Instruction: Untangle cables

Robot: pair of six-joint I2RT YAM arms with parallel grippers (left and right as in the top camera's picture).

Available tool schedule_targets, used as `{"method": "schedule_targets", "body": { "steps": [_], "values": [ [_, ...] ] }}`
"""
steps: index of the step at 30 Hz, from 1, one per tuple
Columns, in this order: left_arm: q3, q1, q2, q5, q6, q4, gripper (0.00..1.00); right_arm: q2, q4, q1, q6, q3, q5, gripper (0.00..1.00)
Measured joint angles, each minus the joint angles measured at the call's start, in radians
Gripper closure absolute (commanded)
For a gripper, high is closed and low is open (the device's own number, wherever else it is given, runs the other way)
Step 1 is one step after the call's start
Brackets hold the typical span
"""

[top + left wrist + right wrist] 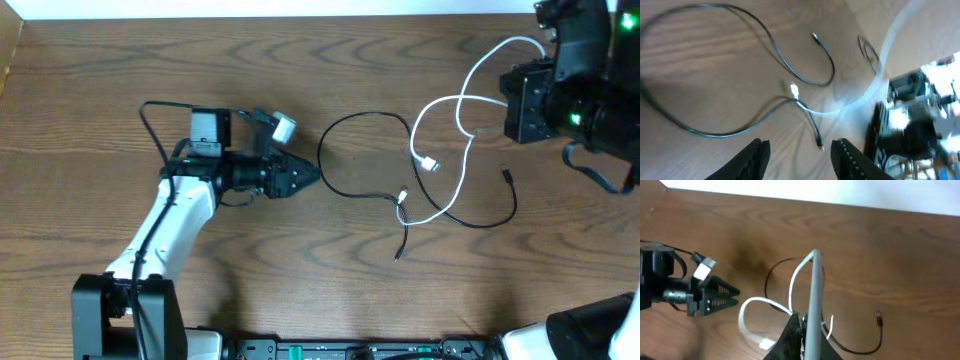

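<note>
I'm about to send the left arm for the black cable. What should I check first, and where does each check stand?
1. The right gripper is shut on the white cable: ok.
2. The left gripper is open, nothing between its fingers: ok.
3. The black cable lies on the table, touched by neither gripper: ok.
4. Its loop lies just ahead of the left gripper: ok.
5. Cables apart: not ok, white crosses black right of centre.
6. Crossing only overlaid, not knotted: cannot tell.
</note>
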Motion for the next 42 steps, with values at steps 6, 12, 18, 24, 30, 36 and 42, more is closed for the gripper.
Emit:
{"method": "schedule_targets", "body": {
  "steps": [6,12,18,24,30,36,42],
  "values": [
    [0.0,-0.142,0.0,-0.01,0.1,0.011,0.54,0.003,0.0,0.0,0.0,-0.005,-0.036,0.99],
    [0.0,-0.271,0.0,-0.128,0.147,0.046,0.54,0.003,0.0,0.0,0.0,-0.005,-0.043,0.99],
    [0.0,-0.357,0.026,-0.196,0.138,0.109,0.54,0.003,0.0,0.0,0.0,-0.005,-0.044,0.99],
    [0.0,-0.4,0.142,-0.217,0.087,0.121,0.54,0.003,0.0,0.0,-0.001,-0.005,-0.043,0.99],
    [0.0,-0.441,0.201,-0.254,0.023,0.134,0.54,0.003,0.0,0.0,-0.001,-0.005,-0.034,0.99],
    [0.0,-0.509,0.248,-0.472,-0.127,0.195,0.54,0.003,0.0,0.0,-0.001,-0.005,-0.032,0.99],
    [0.0,-0.553,0.299,-0.623,-0.288,0.28,0.54,0.003,-0.001,0.0,-0.005,-0.005,-0.032,0.99]
  ]
}}
